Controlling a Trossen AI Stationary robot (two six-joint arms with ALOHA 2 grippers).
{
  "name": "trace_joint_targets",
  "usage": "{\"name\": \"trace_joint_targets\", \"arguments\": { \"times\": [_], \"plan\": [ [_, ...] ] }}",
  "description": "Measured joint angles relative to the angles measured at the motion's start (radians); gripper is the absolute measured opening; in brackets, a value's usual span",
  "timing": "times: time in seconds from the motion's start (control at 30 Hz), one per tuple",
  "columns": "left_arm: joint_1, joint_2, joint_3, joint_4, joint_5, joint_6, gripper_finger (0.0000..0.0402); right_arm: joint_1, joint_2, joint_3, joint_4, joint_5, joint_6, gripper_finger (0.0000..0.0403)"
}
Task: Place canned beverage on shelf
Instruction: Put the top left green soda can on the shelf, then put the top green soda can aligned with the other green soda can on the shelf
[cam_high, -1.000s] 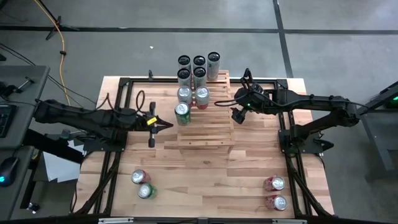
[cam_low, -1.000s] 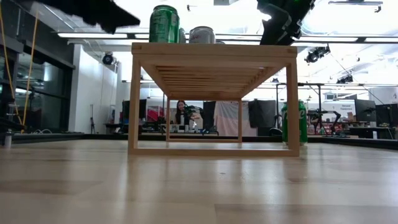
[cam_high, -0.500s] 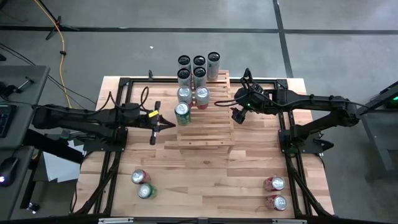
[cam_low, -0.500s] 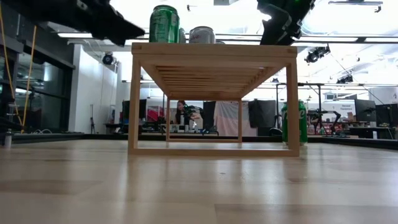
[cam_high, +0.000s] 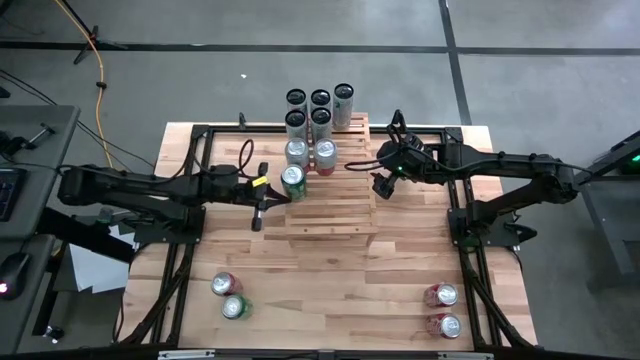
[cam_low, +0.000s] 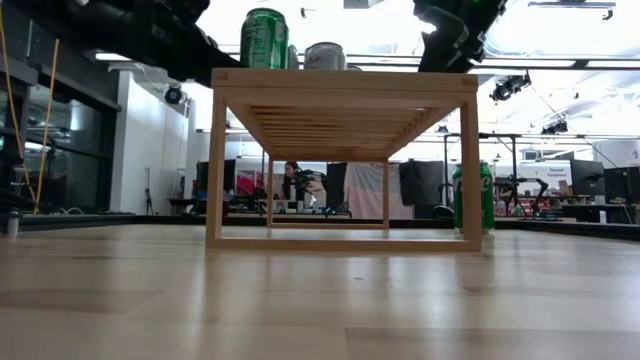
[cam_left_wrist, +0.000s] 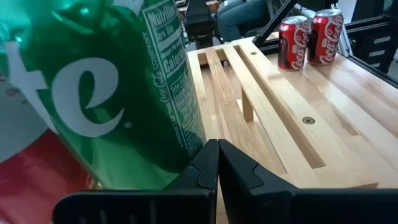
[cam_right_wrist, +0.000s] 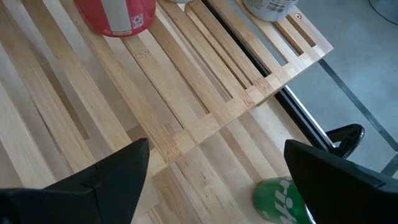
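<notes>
Step in hand, as I read it: a green can (cam_high: 292, 177) stands on the shelf (cam_high: 335, 215) at its left edge, upper step, w/ the left gripper (cam_high: 262, 196) right beside it on the left, jaws clenched and empty. In the left wrist view the closed fingertips (cam_left_wrist: 214, 163) sit just in front of the can wall (cam_left_wrist: 118, 93); can't tell if they touch. Looks like a nudge or tidy-up of the can, not a carry.

Right gripper (cam_high: 381, 185) hangs over the shelf's right edge, jaws released wide, nothing btwn them; its wrist view shows bare slats below.

Can is upright: long axis vertical, top facing up. The low view shows it standing on the top deck (cam_low: 264, 38) w/ a silver-topped can (cam_low: 324, 55) next to it. More cans stand on the far steps and behind the shelf.

Next move, my guess: fetch another can. Two lie near-left on the tabletop (cam_high: 415, 260) (red (cam_high: 225, 284), green (cam_high: 236, 306)) and two red near-right (cam_high: 441, 294). Left jaws must open first, then drop over a can body; the front steps are still free.
</notes>
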Motion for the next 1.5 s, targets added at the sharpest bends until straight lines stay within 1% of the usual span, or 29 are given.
{"name": "trace_joint_targets", "arguments": {
  "times": [0.37,0.7,1.03,1.2,1.3,1.37,1.43,1.5],
  "plan": [
    [0.004,0.056,0.000,0.102,-0.018,0.008,0.0000,0.000,0.000,0.000,0.000,-0.001,0.000,0.0358],
    [0.039,0.058,0.000,0.114,-0.041,0.006,0.0000,0.000,0.000,0.000,0.001,-0.003,0.000,0.0358],
    [0.042,0.054,0.000,0.111,-0.058,0.005,0.0000,0.000,0.000,0.000,0.001,-0.003,0.000,0.0358],
    [0.011,-0.018,0.000,0.052,-0.062,-0.005,0.0000,0.000,0.000,0.000,-0.010,0.005,0.020,0.0358],
    [-0.018,-0.093,0.000,0.022,-0.062,-0.005,0.0000,0.000,0.000,0.000,-0.039,0.070,0.061,0.0358],
    [-0.038,-0.145,0.001,0.016,-0.076,-0.012,0.0000,-0.007,0.000,0.000,-0.073,0.134,0.115,0.0358],
    [-0.053,-0.193,0.001,0.005,-0.087,-0.014,0.0000,-0.027,0.000,0.000,-0.129,0.195,0.210,0.0358],
    [-0.065,-0.234,0.001,-0.003,-0.105,-0.025,0.0000,-0.062,0.000,-0.004,-0.188,0.227,0.314,0.0358]
  ]
}}
